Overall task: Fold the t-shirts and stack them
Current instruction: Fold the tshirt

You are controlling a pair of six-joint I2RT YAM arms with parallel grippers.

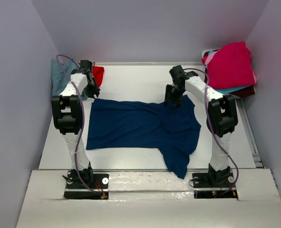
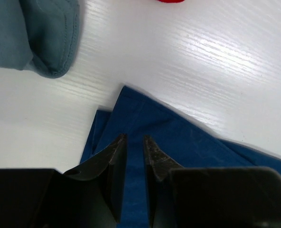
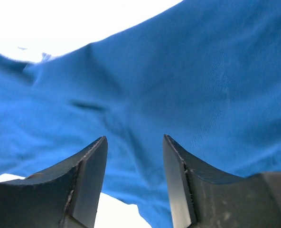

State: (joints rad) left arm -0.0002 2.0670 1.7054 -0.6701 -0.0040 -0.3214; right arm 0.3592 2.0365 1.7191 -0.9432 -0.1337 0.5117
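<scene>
A navy t-shirt (image 1: 140, 126) lies spread flat on the white table (image 1: 131, 80), plain side up, one sleeve trailing toward the front edge. My left gripper (image 1: 91, 91) is low over its far left corner (image 2: 131, 109); the jaws stand a narrow gap apart with smooth cloth showing between them. My right gripper (image 1: 173, 100) hovers over the far right part of the shirt (image 3: 178, 71), jaws half open and empty. A dusty blue-grey tee (image 1: 60, 76) and a red tee (image 1: 98, 74) lie at the far left. Magenta (image 1: 230, 64), turquoise (image 1: 235, 89) and maroon (image 1: 247, 91) tees are piled at the far right.
The blue-grey tee's folded edge (image 2: 45, 42) lies close beyond the left gripper, and a sliver of red cloth (image 2: 171, 1) shows at that view's top edge. Grey walls close in on both sides and the back. The pile at the right sits on a white tray (image 1: 208, 52).
</scene>
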